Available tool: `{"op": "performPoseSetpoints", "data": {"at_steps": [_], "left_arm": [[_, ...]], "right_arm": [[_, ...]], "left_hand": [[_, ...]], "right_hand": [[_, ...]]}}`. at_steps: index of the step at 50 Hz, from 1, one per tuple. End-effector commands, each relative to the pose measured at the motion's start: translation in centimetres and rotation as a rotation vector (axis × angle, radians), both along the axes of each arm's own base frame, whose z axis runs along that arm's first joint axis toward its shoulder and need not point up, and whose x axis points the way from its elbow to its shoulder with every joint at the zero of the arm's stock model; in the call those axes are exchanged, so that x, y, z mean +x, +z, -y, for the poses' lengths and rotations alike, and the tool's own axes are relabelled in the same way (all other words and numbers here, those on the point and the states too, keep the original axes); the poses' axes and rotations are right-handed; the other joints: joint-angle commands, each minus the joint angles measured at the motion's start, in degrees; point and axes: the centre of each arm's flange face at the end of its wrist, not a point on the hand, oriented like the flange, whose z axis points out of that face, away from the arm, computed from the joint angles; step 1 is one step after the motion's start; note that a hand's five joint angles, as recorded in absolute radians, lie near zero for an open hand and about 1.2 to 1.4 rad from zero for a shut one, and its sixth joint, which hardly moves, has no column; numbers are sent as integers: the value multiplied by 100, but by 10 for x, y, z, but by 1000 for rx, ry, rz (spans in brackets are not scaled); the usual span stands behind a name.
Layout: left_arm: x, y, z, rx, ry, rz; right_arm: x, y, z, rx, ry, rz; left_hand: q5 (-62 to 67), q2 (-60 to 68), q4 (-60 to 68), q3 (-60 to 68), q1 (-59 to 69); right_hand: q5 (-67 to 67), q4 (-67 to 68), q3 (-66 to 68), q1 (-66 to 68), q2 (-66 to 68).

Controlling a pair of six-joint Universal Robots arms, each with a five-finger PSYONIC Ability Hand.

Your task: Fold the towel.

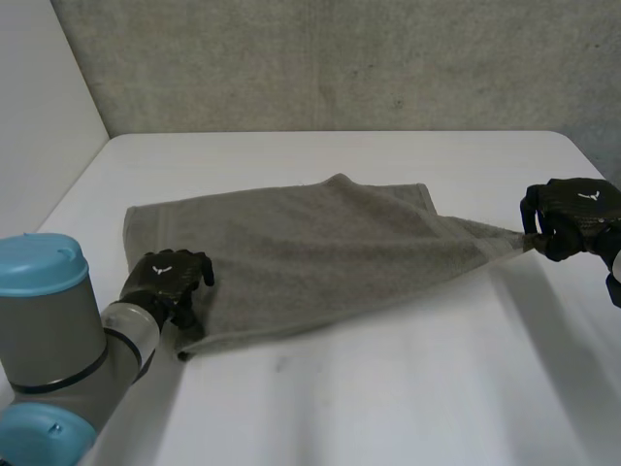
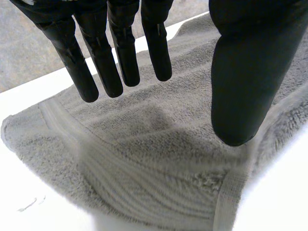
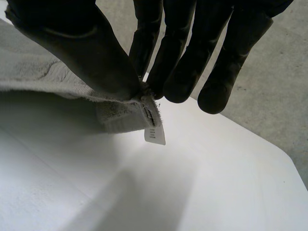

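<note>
A grey towel (image 1: 320,252) lies spread on the white table (image 1: 388,388), its right end drawn out to a point. My left hand (image 1: 165,280) hovers over the towel's near left corner (image 2: 144,159). Its fingers (image 2: 125,53) are straight and stand apart from the thumb, with nothing held. My right hand (image 1: 572,216) is at the far right, shut on the towel's right corner (image 3: 120,113). There its thumb and fingers (image 3: 178,57) pinch the hem, and a small white label (image 3: 155,134) hangs below. That corner is lifted off the table.
A grey wall (image 1: 340,58) runs behind the table's far edge. The table's cut-off right corner (image 1: 582,155) lies close behind my right hand. Bare white table stretches in front of the towel.
</note>
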Motion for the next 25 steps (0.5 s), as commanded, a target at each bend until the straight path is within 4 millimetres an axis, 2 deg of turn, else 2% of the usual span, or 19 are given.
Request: {"op": "performPoseSetpoints", "data": {"at_steps": [1, 11, 20, 23, 25], "left_arm": [[4, 9, -14, -10, -5, -14], [6, 4, -40, 13, -35, -8], [5, -15, -38, 69, -38, 26], [4, -21, -35, 74, -36, 30], [1, -20, -24, 29, -29, 13]], "right_arm": [[3, -5, -4, 13, 8, 9], [4, -7, -5, 20, 11, 9], [2, -7, -4, 17, 6, 8], [1, -7, -4, 17, 4, 8], [1, -7, -4, 17, 3, 8]], "left_hand": [[450, 425, 422, 425, 412], [450, 425, 422, 425, 412], [501, 476, 472, 476, 463], [602, 577, 573, 577, 564], [1186, 1161, 1157, 1161, 1148]], "right_hand": [[396, 319, 415, 402, 547], [396, 319, 415, 402, 547], [396, 319, 415, 402, 547], [396, 319, 415, 402, 547], [396, 319, 415, 402, 547]]}}
